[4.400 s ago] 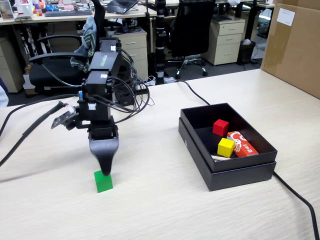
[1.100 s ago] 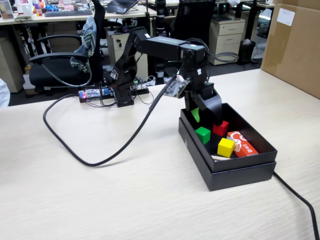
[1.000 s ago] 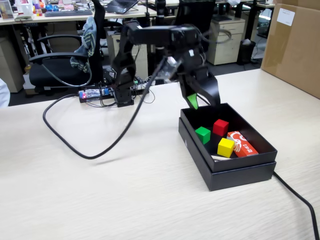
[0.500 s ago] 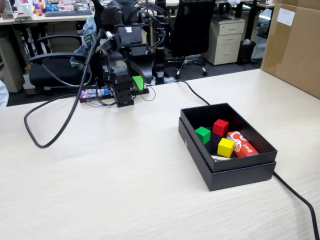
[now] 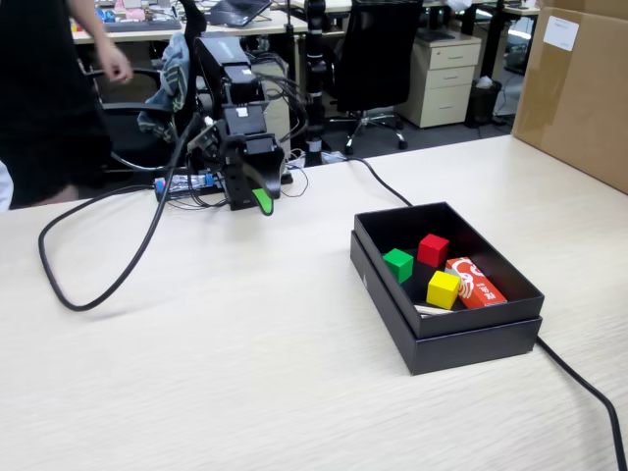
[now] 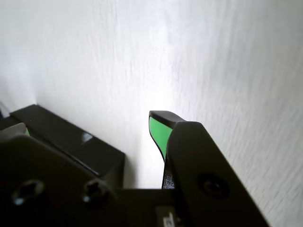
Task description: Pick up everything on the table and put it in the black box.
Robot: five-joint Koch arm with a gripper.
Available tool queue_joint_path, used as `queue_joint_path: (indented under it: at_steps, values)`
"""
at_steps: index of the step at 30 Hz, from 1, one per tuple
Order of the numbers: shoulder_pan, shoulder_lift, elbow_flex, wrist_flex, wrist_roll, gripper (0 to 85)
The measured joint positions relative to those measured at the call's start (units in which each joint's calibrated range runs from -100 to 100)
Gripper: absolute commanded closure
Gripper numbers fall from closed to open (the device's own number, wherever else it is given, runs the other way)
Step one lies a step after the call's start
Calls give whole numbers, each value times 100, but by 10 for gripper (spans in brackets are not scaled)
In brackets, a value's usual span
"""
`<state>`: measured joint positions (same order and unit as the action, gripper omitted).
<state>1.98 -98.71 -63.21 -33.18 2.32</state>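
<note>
The black box (image 5: 461,339) stands on the right of the table in the fixed view. In it lie a green cube (image 5: 397,264), a red cube (image 5: 433,249), a yellow cube (image 5: 443,288) and an orange-red packet (image 5: 477,285). My gripper (image 5: 257,201) hangs tip-down at the arm's base at the back of the table, far left of the box. In the wrist view the gripper (image 6: 90,128) is empty. Its green-padded fingers (image 6: 158,130) stand apart, and a corner of the black box (image 6: 71,137) shows between them over bare table.
A thick black cable (image 5: 93,294) loops over the table left of the arm. Another cable (image 5: 589,392) runs from behind the box to the front right corner. A cardboard box (image 5: 579,88) stands at the far right. A person (image 5: 49,88) stands behind the table at left.
</note>
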Motion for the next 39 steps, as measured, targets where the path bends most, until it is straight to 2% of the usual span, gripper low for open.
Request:
queue_joint_path:
  at_steps: [7, 13, 39]
  values:
    - [-49, -65, -2437, 2640, -249, 379]
    - [-59, -65, -3204, 3848, -352, 379]
    - [-54, -39, -3350, 3933, -342, 368]
